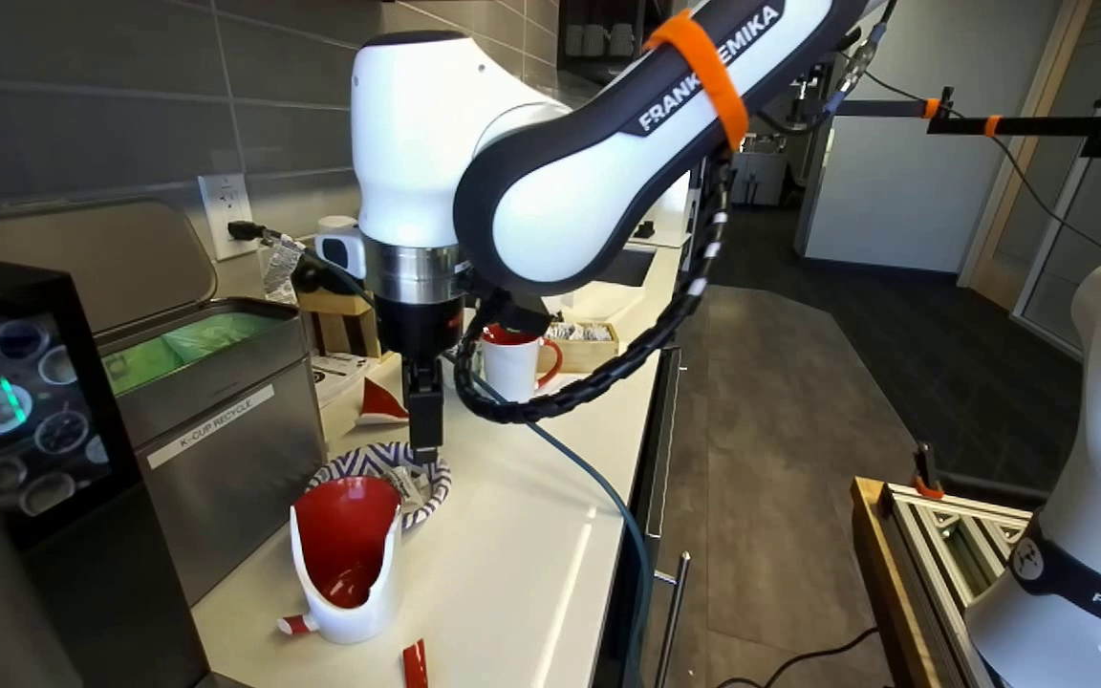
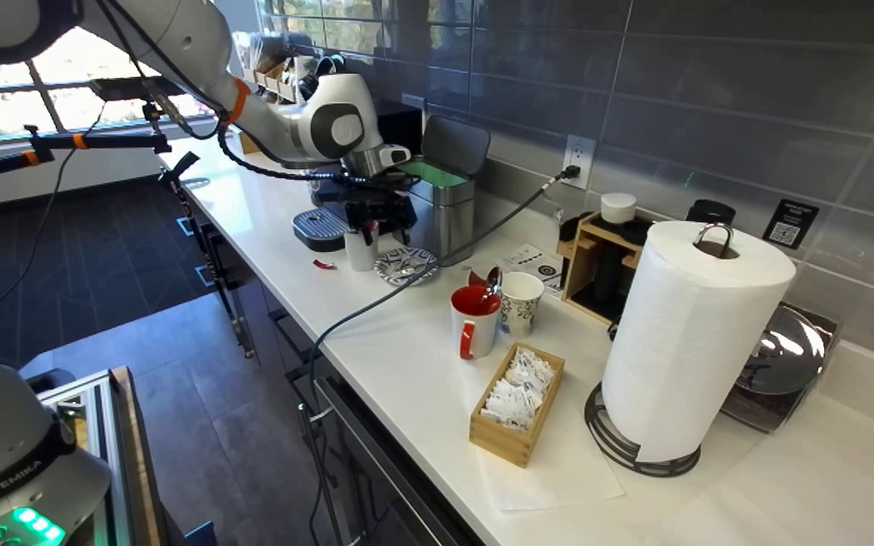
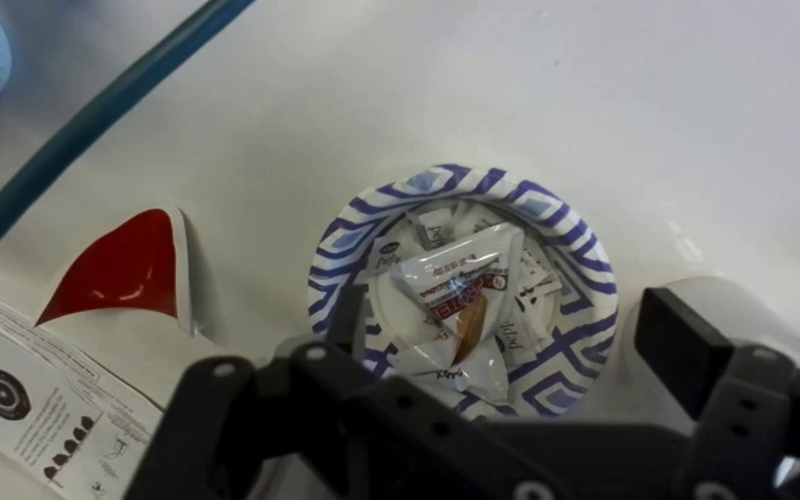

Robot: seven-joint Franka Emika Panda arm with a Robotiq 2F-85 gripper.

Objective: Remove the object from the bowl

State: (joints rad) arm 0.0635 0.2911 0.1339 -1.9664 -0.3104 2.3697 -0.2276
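The bowl [image 3: 584, 243], shallow with a striped zigzag rim, sits on the white counter and also shows in both exterior views [image 1: 359, 463] [image 2: 429, 265]. The object, a small shiny whitish packet [image 3: 455, 271] with red print and an almond picture, lies on top of several small paper packets in the bowl. My gripper [image 3: 511, 330] is open and empty, its fingers wide apart. It points down above the bowl in both exterior views [image 1: 425, 449] [image 2: 386, 233]. In the wrist view the left finger overlaps the bowl's edge and the right finger is outside the rim.
A broken white mug with red inside [image 1: 345, 545] stands beside the bowl. Red shards [image 1: 415, 664] [image 3: 122, 271] lie nearby. A metal bin [image 1: 235, 468] stands behind. A blue cable [image 1: 574, 459] crosses the counter. A red-handled mug [image 2: 475, 330] and packet box [image 2: 517, 406] are farther along.
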